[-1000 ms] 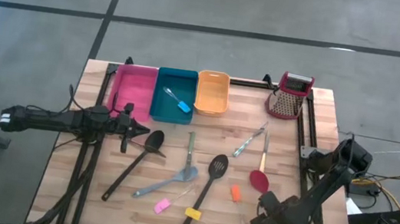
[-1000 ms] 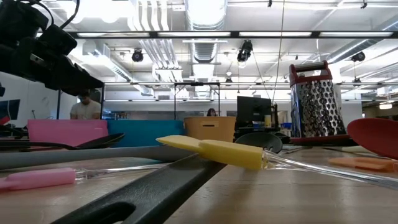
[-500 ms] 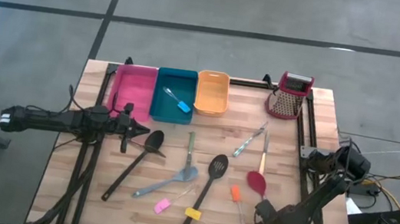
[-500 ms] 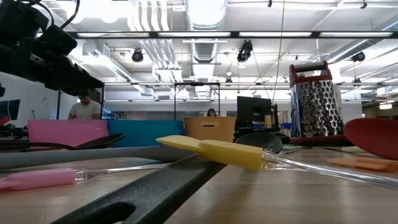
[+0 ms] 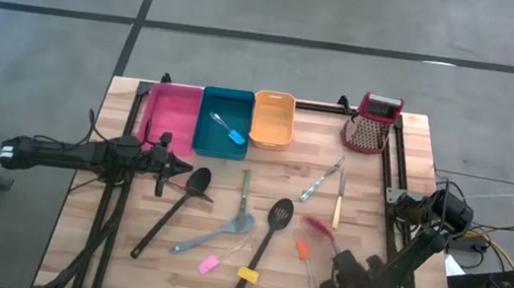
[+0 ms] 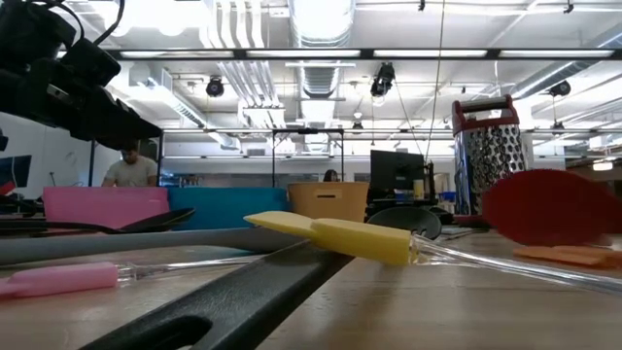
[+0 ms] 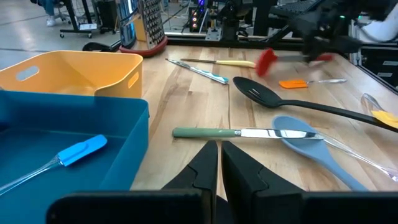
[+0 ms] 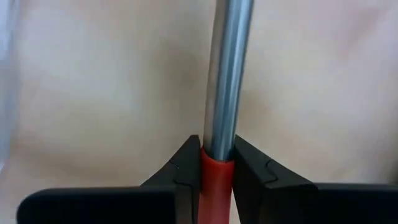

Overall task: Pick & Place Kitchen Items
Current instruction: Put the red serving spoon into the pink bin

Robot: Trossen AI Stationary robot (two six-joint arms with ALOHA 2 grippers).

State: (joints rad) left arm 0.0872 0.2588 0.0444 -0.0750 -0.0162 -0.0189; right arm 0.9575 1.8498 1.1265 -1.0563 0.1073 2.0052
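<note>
The red spoon [image 5: 318, 226] is tilted up off the table [image 5: 411, 184], its bowl raised just beside the orange-handled tool [image 5: 303, 250] and the slotted spoon [image 5: 269, 227]. In the low view the red bowl [image 6: 549, 207] stands on edge in front of the box grater [image 6: 491, 160]. The right gripper [image 5: 350, 284], at the table's near right corner, is clenched on the spoon's handle: the right wrist view shows both fingers [image 8: 186, 171] pressed against the red grip where the metal shaft [image 8: 225, 74] begins.

Left of the slotted spoon lie the grey spatula [image 5: 215, 234], the green-handled utensil [image 5: 244, 190] and the long black ladle [image 5: 172, 207]. The pink-handled tool [image 5: 209, 265] and the yellow-handled tool [image 5: 248, 274] sit near the slotted spoon's handle end. Beyond the slotted spoon's head, towards the grater, lie two slim utensils [image 5: 329, 183].

The blue-handled tool [image 5: 229, 130] rests in the teal bin [image 5: 225, 110], between the pink bin [image 5: 172, 113] and the orange bin [image 5: 272, 118].

The left gripper [image 5: 167, 164] waits beside the ladle's bowl, its fingers [image 7: 202, 169] closed together on nothing.
</note>
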